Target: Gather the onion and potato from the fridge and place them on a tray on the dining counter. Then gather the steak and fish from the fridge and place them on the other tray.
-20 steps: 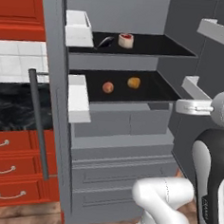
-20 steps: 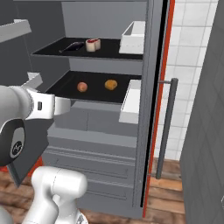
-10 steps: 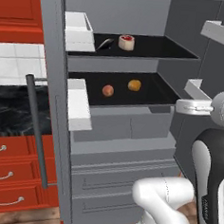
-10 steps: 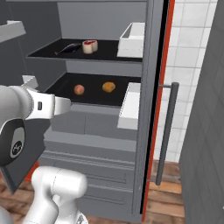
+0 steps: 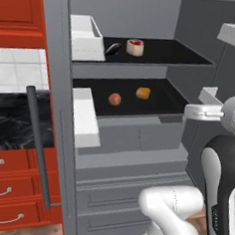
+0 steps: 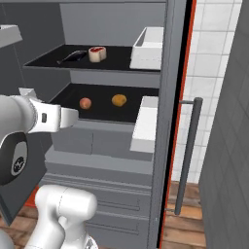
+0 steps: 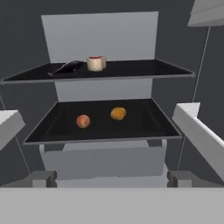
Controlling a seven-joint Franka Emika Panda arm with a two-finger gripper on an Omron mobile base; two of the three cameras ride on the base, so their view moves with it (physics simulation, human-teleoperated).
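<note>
The fridge (image 5: 136,156) stood open, both doors swung wide. On the lower black shelf (image 7: 140,122) the onion (image 7: 83,121) and potato (image 7: 118,113) lay apart near the middle, bare shelf around them. Steak (image 7: 96,63) and fish (image 7: 68,67) sat on the upper shelf. The gripper (image 7: 112,177), fingers spread wide and empty, faced the lower shelf's front edge. Compared with half a second before, the base views had shifted slightly closer.

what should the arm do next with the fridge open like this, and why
Probably reach forward toward the lower shelf and line up on the onion. The fridge doors stand open, onion and potato lie apart on that shelf, and the end effector is open, empty and short of the shelf.
</note>
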